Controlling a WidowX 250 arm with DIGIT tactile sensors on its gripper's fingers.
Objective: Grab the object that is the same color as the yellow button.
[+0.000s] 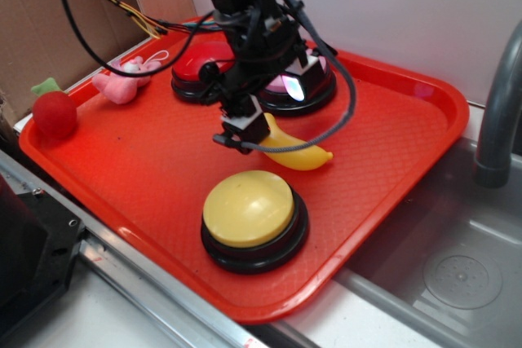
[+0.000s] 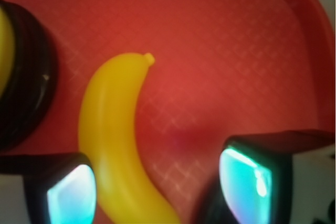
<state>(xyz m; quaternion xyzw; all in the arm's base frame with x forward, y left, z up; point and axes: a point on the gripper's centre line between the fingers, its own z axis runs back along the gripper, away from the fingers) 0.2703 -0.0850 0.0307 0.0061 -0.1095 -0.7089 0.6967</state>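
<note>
Closing in on the toy banana (image 2: 113, 129), not yet gripping it: that is the step in hand, by my reading. The gripper (image 2: 157, 187) hangs low over the red tray (image 1: 147, 169), jaws apart, nothing between the pads but bare tray mesh and the banana's lower half, which lies hard against the left pad (image 2: 71, 195) in the wrist view. The right pad (image 2: 244, 179) stands well clear of the fruit. Whether the left pad actually touches the banana I cannot tell; the wrist picture is soft there.

Banana lies flat on the tray, curved, its stubby tip pointing away from the jaws. In the exterior view it pokes out just past the fingertips toward the tray's right rim.

Just off the left pad: the yellow button (image 1: 249, 209), pale dome on a black base, close to the banana but apart from it.

Farther behind the arm: red button (image 1: 200, 67) and pink button (image 1: 298, 87), side by side. Beyond those, at the tray's far left, a pink plush toy (image 1: 122, 83) and a red plush strawberry (image 1: 53, 112).

Next move, as I judge it: shift slightly toward the left pad's side to centre the banana, settle down, then close across its narrow width. The glossy curve may squirt out if pinched off-centre.
</note>
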